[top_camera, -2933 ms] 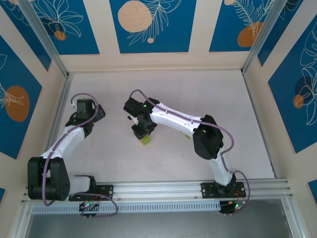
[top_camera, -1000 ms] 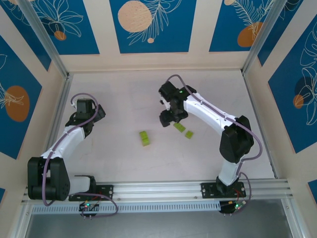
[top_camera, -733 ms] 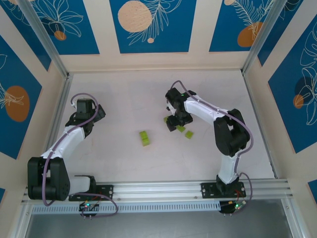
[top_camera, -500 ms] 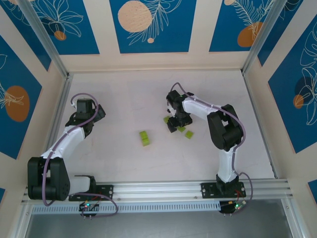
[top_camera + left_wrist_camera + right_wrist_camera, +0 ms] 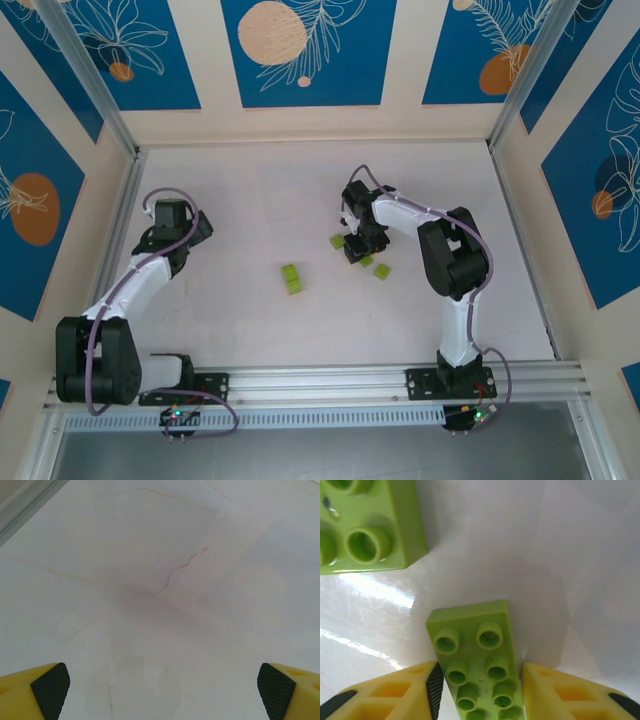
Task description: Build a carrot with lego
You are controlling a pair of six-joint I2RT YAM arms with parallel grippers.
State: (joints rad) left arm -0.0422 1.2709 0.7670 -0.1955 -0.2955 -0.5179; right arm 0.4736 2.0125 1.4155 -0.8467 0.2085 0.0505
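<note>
My right gripper (image 5: 358,248) is down on the table among loose lime-green lego bricks. In the right wrist view its fingers (image 5: 380,695) are closing around a long lime-green brick (image 5: 475,665) that lies flat, studs up. A square lime-green brick (image 5: 365,525) lies just beyond it. From above, loose lime bricks lie at the gripper's left (image 5: 338,241) and near right (image 5: 381,270). A small lime-green piece of joined bricks (image 5: 291,278) stands alone mid-table. No orange brick is in sight. My left gripper (image 5: 165,215) rests far left, open over bare table (image 5: 162,690).
The white table (image 5: 230,200) is walled by aluminium posts and blue patterned panels on three sides. A metal rail (image 5: 320,380) carrying both arm bases runs along the near edge. Cracks mark the tabletop (image 5: 185,565) under the left gripper.
My right arm left the joined lime piece at mid-table, swung right to the loose bricks and lowered around the long one. The left arm has not moved.
</note>
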